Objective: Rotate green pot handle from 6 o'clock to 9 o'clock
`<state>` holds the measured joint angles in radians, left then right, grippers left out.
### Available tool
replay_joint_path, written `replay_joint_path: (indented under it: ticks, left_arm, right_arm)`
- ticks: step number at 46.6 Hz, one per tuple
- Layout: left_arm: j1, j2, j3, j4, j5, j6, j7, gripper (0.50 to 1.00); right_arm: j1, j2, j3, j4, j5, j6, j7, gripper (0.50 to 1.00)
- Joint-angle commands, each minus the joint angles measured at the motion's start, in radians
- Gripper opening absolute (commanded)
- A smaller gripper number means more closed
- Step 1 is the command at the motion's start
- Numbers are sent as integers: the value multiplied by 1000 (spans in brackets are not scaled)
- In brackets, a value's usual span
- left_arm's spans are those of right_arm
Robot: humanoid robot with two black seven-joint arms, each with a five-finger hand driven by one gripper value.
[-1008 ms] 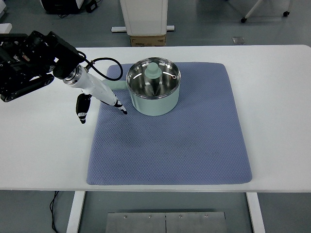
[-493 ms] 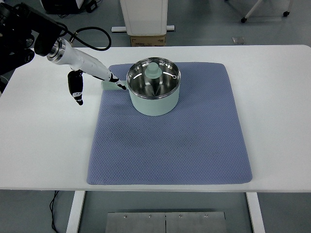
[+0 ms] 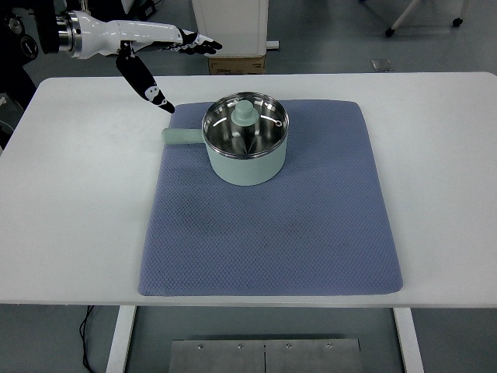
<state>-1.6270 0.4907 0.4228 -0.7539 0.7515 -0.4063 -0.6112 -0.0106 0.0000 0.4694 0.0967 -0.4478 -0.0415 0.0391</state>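
Stood upright on the far half of the blue mat (image 3: pixel 272 225): a green pot (image 3: pixel 245 149), steel-lined, with a green-knobbed glass lid resting on top. Stuck out toward the left, at nine o'clock: the pot handle (image 3: pixel 181 136). Spread flat over the white counter (image 3: pixel 78 210), that mat. Raised at the upper left, clear of the pot: the left hand (image 3: pixel 163 58), fingers spread, holding nothing. Beyond the counter, grey floor and a cardboard box (image 3: pixel 235 64).
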Motion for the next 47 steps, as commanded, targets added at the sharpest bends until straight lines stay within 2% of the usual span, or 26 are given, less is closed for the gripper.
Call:
replay_joint_path:
  ticks: [1, 11, 20, 33, 47]
  left_arm:
    - [22, -7, 1, 22, -204, 20, 0, 1000]
    - [64, -26, -41, 22, -474, 99, 0, 1000]
    - [137, -43, -82, 22, -688, 217, 0, 1000]
    - [275, -70, -136, 24, -854, 325, 0, 1000]
    - [394, -81, -326, 36, -955, 432, 0, 1000]
  right_arm:
    - [0, 0, 0, 0, 0, 0, -1, 1000]
    - [0, 0, 0, 0, 1, 0, -1, 1000]
    - [0, 0, 0, 0, 0, 0, 1, 1000]
    - [0, 0, 0, 0, 0, 0, 1, 1000]
    - [0, 0, 0, 0, 0, 0, 1, 1000]
